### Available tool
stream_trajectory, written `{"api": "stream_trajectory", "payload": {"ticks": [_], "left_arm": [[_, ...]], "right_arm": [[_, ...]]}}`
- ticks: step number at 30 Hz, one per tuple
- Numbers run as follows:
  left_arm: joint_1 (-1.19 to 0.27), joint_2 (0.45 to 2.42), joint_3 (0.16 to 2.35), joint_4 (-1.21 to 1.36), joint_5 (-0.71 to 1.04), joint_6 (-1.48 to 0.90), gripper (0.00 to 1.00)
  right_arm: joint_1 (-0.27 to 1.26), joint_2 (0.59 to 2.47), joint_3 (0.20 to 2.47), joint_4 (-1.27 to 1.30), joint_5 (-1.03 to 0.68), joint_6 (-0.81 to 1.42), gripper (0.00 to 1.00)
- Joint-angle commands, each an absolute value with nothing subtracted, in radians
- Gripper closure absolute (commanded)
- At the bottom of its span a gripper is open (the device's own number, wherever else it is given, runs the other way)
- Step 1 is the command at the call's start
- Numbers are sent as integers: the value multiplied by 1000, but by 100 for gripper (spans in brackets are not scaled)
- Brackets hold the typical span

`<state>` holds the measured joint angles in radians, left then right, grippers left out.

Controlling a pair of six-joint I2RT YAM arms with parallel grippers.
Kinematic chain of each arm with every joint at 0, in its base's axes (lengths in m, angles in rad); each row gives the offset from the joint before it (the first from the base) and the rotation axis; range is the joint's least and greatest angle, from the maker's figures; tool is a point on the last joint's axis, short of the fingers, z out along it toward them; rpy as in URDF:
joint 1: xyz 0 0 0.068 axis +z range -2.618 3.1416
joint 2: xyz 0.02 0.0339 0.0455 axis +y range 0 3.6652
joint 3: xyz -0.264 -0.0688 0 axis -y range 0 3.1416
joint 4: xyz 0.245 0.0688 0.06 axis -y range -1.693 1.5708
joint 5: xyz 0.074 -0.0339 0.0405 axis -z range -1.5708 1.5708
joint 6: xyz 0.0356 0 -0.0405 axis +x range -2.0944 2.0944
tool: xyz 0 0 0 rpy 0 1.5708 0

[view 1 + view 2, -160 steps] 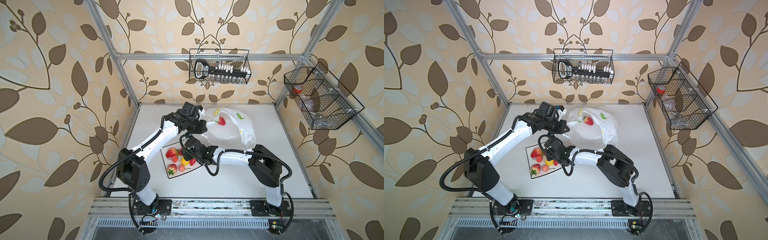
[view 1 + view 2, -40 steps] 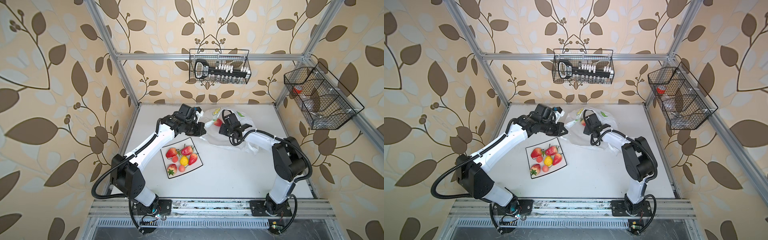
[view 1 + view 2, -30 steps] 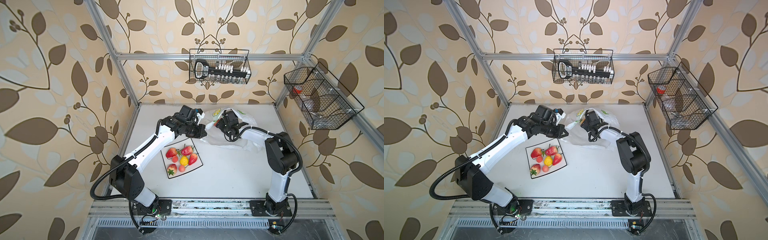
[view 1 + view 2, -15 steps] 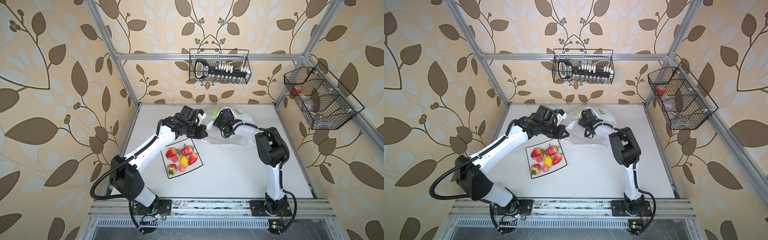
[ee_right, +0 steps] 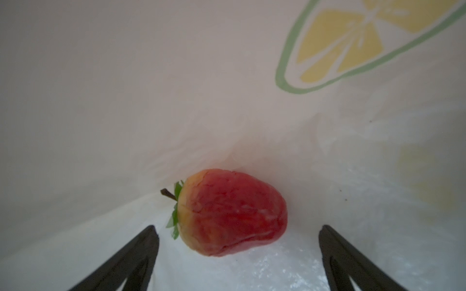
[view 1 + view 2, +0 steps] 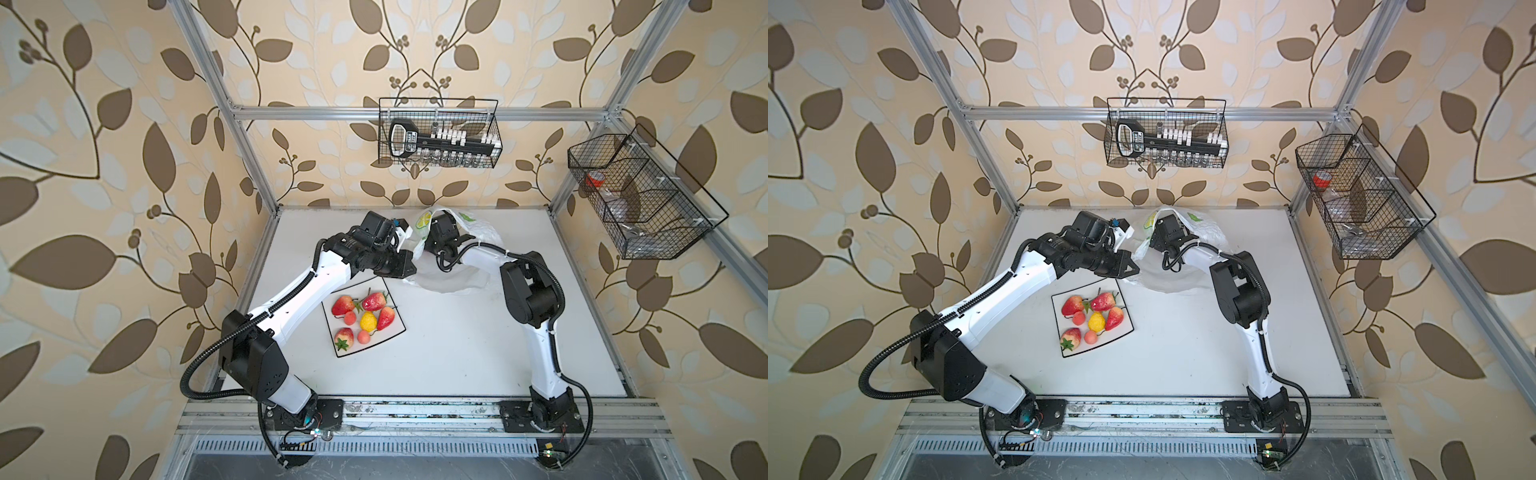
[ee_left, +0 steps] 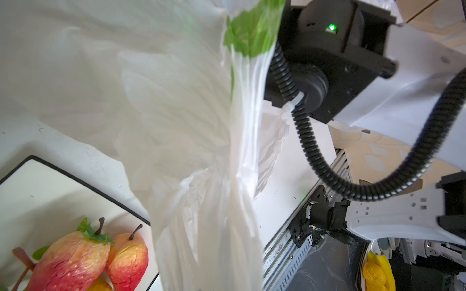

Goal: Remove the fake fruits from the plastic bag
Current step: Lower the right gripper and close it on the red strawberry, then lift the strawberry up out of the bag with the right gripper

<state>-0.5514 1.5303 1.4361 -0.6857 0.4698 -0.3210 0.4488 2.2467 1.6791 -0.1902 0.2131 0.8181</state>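
The plastic bag (image 6: 478, 232) lies at the back of the table, its mouth lifted toward the left. My left gripper (image 6: 407, 268) is shut on the bag's bunched edge; in the left wrist view the bag's film (image 7: 176, 100) gathers toward the jaws, which are hidden. My right arm's wrist (image 6: 442, 232) reaches into the bag's mouth, its fingers hidden in both top views. Inside, a red strawberry (image 5: 232, 214) lies on the film between my open right gripper (image 5: 238, 231), untouched. Several fake fruits (image 6: 365, 320) rest on the plate (image 6: 399, 330).
A wire basket (image 6: 438, 133) with tools hangs on the back wall and another wire basket (image 6: 640, 195) on the right wall. The plate (image 6: 1127, 326) sits close below the left gripper. An aluminium rail (image 6: 415, 411) runs along the table's front edge.
My right gripper has gone further back and left into the bag's mouth over the last second. The left gripper has kept its hold on the bag.
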Motion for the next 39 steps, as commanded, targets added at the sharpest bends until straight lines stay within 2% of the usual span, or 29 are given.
{"api": "stream_trajectory", "payload": {"ticks": [1, 14, 18, 30, 39], "left_arm": [[-565, 1508, 1447, -691, 502, -305, 100], [-569, 1506, 1451, -698, 506, -300, 100], [-568, 1505, 1451, -701, 500, -299, 100], [-569, 1508, 1453, -692, 484, -310, 100], [-567, 1506, 1454, -684, 419, -340, 100]], "right_arm": [[459, 2307, 1741, -227, 213, 784, 0], [477, 2453, 1937, -386, 215, 721, 3], [476, 2451, 1933, -405, 245, 729, 9], [475, 2334, 1853, -378, 260, 709, 33], [484, 2123, 1654, -270, 184, 691, 36]]}}
